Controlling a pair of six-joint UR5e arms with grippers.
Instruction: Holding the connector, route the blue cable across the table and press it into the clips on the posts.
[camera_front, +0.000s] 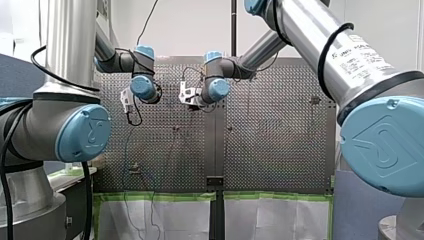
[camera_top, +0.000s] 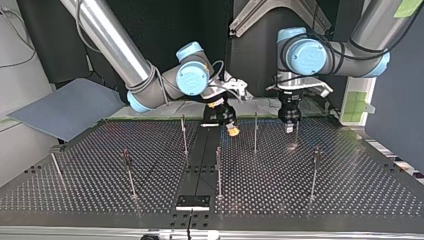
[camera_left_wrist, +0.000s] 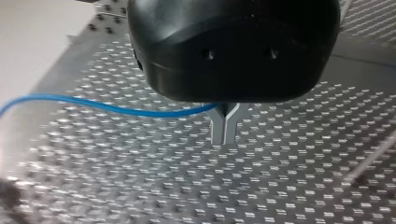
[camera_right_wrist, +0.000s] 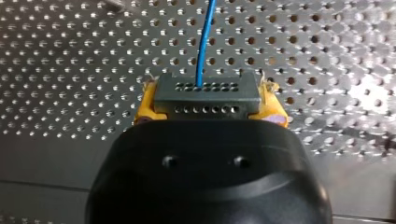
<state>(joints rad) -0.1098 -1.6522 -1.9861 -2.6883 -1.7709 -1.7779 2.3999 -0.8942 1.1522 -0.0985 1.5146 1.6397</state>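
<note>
In the right wrist view my right gripper (camera_right_wrist: 206, 88) has its yellow pads (camera_right_wrist: 145, 103) shut on a grey connector (camera_right_wrist: 205, 99) with rows of small holes. The blue cable (camera_right_wrist: 202, 44) leaves the connector and runs away over the perforated table. In the left wrist view my left gripper (camera_left_wrist: 224, 135) has its metal fingers shut, and the blue cable (camera_left_wrist: 107, 107) comes in from the side and ends between them near their root. In the top view my right gripper (camera_top: 230, 130) hangs near the table's far middle, and my left gripper (camera_top: 289, 128) is to its right, both low over the plate.
Several thin upright posts stand on the table in the top view, among them one (camera_top: 184, 132) beside my right gripper, one (camera_top: 255, 131) between the grippers and one (camera_top: 218, 170) nearer the camera. A dark seam strip (camera_top: 200, 165) runs down the table's middle.
</note>
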